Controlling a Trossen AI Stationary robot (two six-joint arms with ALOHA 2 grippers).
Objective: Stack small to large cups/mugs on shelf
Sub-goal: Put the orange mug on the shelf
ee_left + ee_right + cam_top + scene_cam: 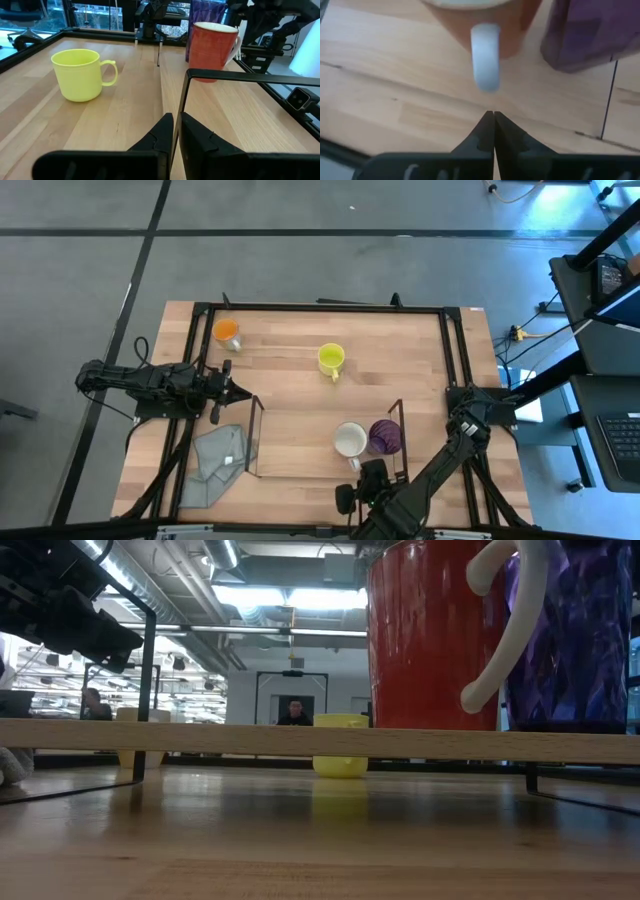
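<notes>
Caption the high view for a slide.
Purple tumbler and white-rimmed mug sit inside the shelf; yellow mug and orange cup wait outside.

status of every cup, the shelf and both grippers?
Yellow mug: upright on the table, outside the shelf.
Orange cup: upright near the far left corner, outside the shelf.
White mug: upright inside the shelf, red outside, beside the tumbler.
Purple tumbler: upright inside the shelf at its right end.
Shelf: on the table, holding two cups.
Left gripper: shut on the wire frame at the shelf's left end.
Right gripper: shut, empty, just short of the white mug's handle.

Lab: exposed ceiling ducts point(190, 600), workstations.
</notes>
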